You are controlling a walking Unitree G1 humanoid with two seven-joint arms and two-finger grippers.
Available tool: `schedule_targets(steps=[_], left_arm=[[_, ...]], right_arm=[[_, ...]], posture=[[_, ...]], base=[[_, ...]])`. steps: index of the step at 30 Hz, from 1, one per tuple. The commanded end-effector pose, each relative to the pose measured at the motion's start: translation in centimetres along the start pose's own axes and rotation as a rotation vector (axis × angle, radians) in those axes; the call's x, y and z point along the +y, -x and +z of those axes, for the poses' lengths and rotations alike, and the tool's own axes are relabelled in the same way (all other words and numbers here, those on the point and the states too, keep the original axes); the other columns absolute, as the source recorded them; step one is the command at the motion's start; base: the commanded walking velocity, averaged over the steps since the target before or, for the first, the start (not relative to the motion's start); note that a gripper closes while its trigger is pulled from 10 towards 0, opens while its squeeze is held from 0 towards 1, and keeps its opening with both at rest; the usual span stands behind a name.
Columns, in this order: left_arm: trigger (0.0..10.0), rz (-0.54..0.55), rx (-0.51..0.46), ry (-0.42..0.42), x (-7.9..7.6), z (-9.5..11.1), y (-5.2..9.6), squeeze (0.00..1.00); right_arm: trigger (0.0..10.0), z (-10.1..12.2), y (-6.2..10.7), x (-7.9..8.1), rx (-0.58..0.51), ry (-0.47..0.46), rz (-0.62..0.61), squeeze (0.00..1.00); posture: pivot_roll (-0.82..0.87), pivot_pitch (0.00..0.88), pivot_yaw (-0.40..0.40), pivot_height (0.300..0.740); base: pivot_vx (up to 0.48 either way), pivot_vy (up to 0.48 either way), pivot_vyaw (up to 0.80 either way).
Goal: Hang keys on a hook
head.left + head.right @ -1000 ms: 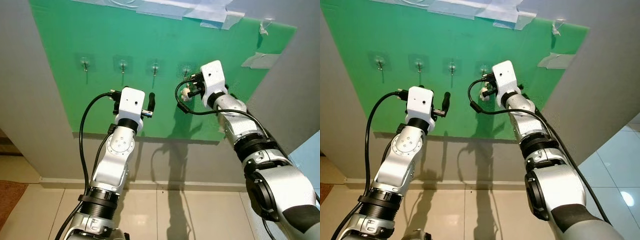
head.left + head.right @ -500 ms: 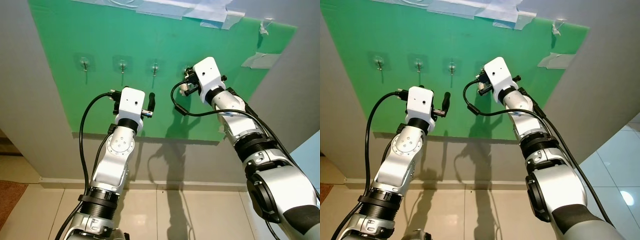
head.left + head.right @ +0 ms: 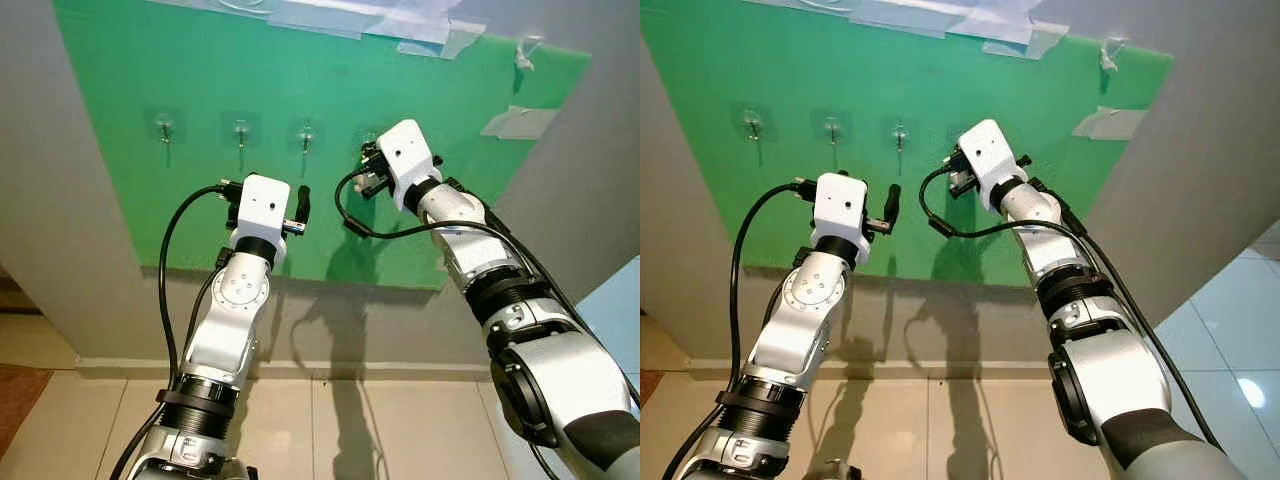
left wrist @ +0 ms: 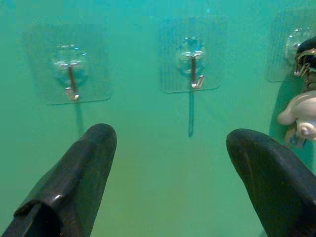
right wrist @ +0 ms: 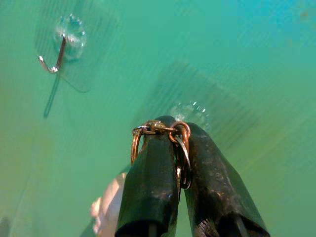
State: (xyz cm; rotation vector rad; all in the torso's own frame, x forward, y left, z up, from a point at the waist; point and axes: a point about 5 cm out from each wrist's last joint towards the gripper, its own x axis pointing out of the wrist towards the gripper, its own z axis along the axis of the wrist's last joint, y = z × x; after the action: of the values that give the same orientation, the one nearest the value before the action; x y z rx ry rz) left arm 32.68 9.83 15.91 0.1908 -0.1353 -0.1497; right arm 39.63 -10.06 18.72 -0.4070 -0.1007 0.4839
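Key ring (image 5: 174, 140) is pinched between closed right gripper (image 5: 180, 131) fingers, seemingly right at the fourth hook (image 5: 193, 112). Left gripper (image 4: 168, 148) is held wide open, nothing gripped, before the green board (image 3: 200, 90).

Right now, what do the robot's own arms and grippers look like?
Both arms are silver metal built from rounded segments with black ring joints. Each wrist ends in a white boxy block, and a black cable loops loosely from it down the arm. The left gripper has two long, rounded, glossy black fingers; the right gripper has the same black fingers.
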Motion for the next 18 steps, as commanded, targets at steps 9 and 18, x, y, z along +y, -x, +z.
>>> schedule_targets(steps=[9, 18], left_arm=[[10.0, -0.019, -0.014, -0.002, -0.4, 0.6, -0.2, 0.00], [10.0, -0.019, -0.012, -0.003, -0.5, 0.6, -0.2, 0.00]], right_arm=[[0.0, -0.8, 0.1, 0.9, 0.030, -0.093, 0.054, 0.00], [0.0, -0.8, 0.2, -0.1, 0.034, -0.112, -0.010, 0.00]], posture=[[0.02, 0.000, -0.097, 0.740], [0.03, 0.000, -0.101, 0.740]], base=[[0.000, 0.000, 0.00], [0.000, 0.000, 0.00]])
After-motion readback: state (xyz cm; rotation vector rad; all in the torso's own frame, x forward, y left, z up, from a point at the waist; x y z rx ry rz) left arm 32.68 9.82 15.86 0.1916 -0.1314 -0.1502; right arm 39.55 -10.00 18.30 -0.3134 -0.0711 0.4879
